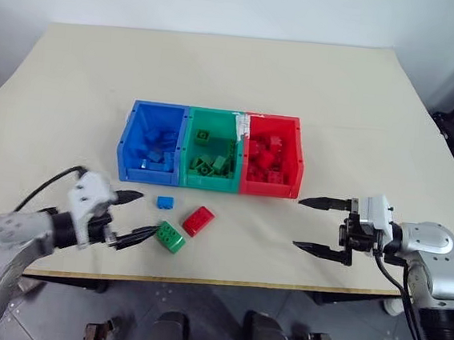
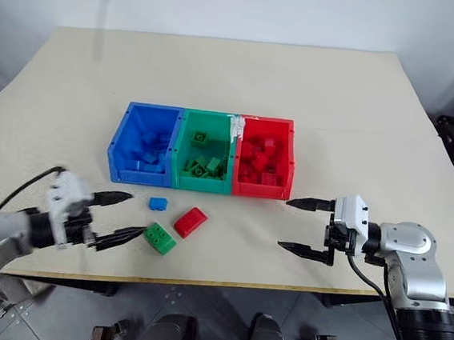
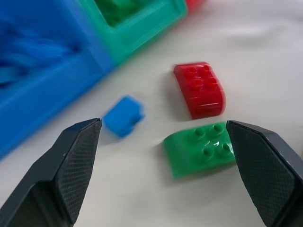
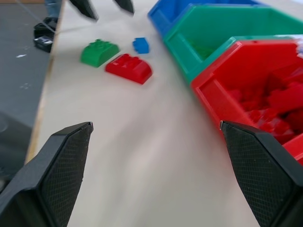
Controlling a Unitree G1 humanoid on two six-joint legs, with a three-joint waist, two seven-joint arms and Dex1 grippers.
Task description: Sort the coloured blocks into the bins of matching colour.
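- Green is the nearest loose brick: the green block (image 1: 170,236) lies on the beige surface (image 1: 362,103) close to its front edge, just off the lower fingertip of the left hand (image 1: 135,218), whose two fingers are spread wide with nothing between them.
- Judged step: picking up that block. To do it well, the left hand should move on toward 3 o'clock until the block sits between both fingers, then close across its short sides; closing early would only nudge it away.
- Its long axis runs roughly from 10 to 4 o'clock, studs up, with one rounded end.
- Just past it at 1 o'clock lies the red block (image 1: 198,220), oblong and curved-topped, long axis about 1 to 7 o'clock, near the green one but apart. Keep the fingers from sweeping it.
- A small blue block (image 1: 164,202) sits at 11 o'clock from the green one, squarish, nearest the bins.
- Over at 3 o'clock, well apart, the right hand (image 1: 323,227) hovers with fingers spread, empty.
- Farthest, the bins stand in a row: blue bin (image 1: 126,148), green bin (image 1: 208,183), red bin (image 1: 297,157), each already holding matching bricks. The green one is the likely target.
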